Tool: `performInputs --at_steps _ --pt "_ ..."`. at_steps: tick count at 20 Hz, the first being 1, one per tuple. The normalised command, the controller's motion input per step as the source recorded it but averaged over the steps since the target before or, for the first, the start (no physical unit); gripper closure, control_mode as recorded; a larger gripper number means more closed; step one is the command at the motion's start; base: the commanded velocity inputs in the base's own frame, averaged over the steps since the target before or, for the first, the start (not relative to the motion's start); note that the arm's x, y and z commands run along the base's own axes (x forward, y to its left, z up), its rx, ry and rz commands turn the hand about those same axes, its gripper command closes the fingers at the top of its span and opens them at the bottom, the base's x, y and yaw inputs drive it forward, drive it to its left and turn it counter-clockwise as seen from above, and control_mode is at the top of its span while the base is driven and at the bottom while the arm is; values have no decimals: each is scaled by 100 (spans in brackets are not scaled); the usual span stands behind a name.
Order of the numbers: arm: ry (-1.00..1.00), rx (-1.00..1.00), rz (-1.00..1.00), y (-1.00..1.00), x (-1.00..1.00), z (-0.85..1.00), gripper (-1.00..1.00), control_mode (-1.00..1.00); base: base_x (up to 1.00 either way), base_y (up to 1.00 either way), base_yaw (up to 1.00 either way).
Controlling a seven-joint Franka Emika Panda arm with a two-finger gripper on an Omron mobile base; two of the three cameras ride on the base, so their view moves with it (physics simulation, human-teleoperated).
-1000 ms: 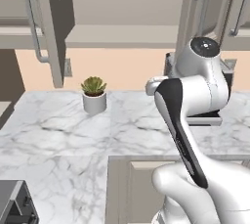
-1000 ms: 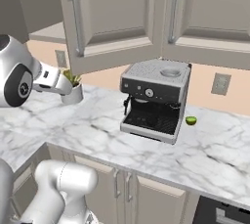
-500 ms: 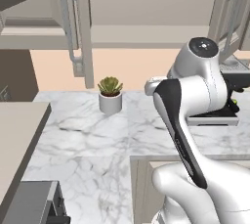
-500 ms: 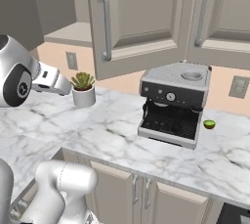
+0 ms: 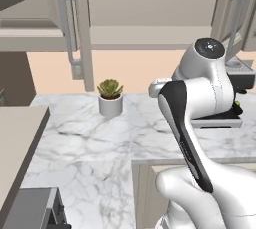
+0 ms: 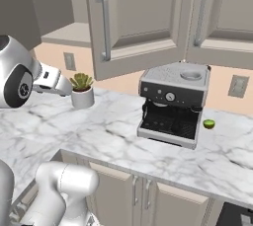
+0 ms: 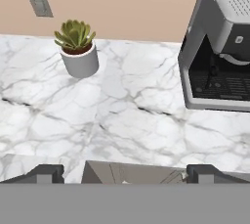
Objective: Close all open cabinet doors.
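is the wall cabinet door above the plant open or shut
Open. In the left base view the cabinet door stands edge-on, swung out from the cabinet front above the potted plant.

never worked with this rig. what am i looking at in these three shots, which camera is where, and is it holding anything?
It is a rendered kitchen with a white robot arm on a driving base. Two cameras ride on the base behind the arm, left and right, looking forward and down. The third sits on the hand, looking along the claw, whose dark tips stand wide apart and hold nothing. On the marble counter stand a small potted plant, a coffee machine and, beside it, a lime. Above, a cabinet door hangs open.
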Motion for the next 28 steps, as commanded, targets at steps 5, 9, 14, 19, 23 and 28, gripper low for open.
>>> performInputs --at_steps 5,9,14,19,23,28 --pt "0 0 0 0 0 0 -100 100 5 8 -2" --pt "0 0 0 0 0 0 -100 100 0 0 0" --pt "0 0 0 0 0 0 -100 100 0 0 0" --pt "0 0 0 0 0 0 -100 -100 0 0 0" --pt "0 0 0 0 0 0 -100 -100 0 0 0" --pt "0 0 0 0 0 0 -100 -100 0 0 0"
